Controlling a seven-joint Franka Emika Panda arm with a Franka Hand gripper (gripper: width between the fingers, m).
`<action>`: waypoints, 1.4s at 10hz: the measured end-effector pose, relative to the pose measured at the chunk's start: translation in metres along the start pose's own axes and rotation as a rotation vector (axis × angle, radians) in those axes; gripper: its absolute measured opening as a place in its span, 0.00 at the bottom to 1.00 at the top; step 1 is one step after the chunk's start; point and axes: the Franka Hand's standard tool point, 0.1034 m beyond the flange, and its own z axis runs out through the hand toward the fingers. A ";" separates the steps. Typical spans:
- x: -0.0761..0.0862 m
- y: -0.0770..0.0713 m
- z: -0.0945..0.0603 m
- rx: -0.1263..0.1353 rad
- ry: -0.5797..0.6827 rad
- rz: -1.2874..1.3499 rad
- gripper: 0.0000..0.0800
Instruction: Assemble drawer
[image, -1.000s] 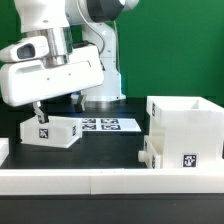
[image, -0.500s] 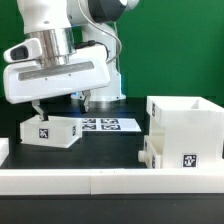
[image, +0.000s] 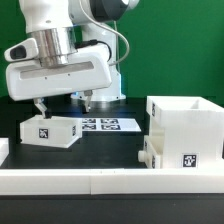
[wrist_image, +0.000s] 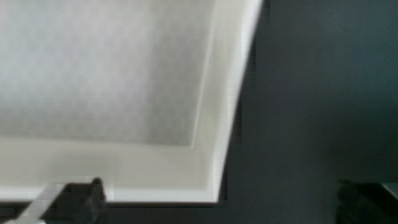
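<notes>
Fingers stand spread wide on my screen with nothing held between them. The gripper hangs empty in the exterior view's left half, about mid-height in the frame. One finger is low over the back rim of the small tray. The other is off toward the frame's centre, above the marker board. From this angle I cannot tell whether the near finger touches the rim.

The wrist view helps a little, though it is blurred. Two dark fingertips show well apart, one overlapping the tray's white wall near a corner and the other over the black table. The tray's pale floor and one long side wall fill most of that picture.

The tray is open-topped and sits upright on the table at the lower left of the exterior view's frame, with a square tag on its front face. The marker board lies flat just behind and beside it.

The tall shell stands well apart at the exterior view's right, open at the top, with a tag low on its front. A low white piece sits against the shell's foot on the side facing the tray (I cannot tell whether it is the second tray).

The long white rail runs across the bottom of the frame in front of everything. The arm fills the upper left against a green backdrop.
</notes>
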 end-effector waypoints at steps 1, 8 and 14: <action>-0.005 0.001 0.003 -0.008 0.004 0.032 0.81; -0.035 0.003 0.043 -0.051 0.044 -0.045 0.81; -0.039 -0.003 0.050 -0.050 0.026 -0.057 0.81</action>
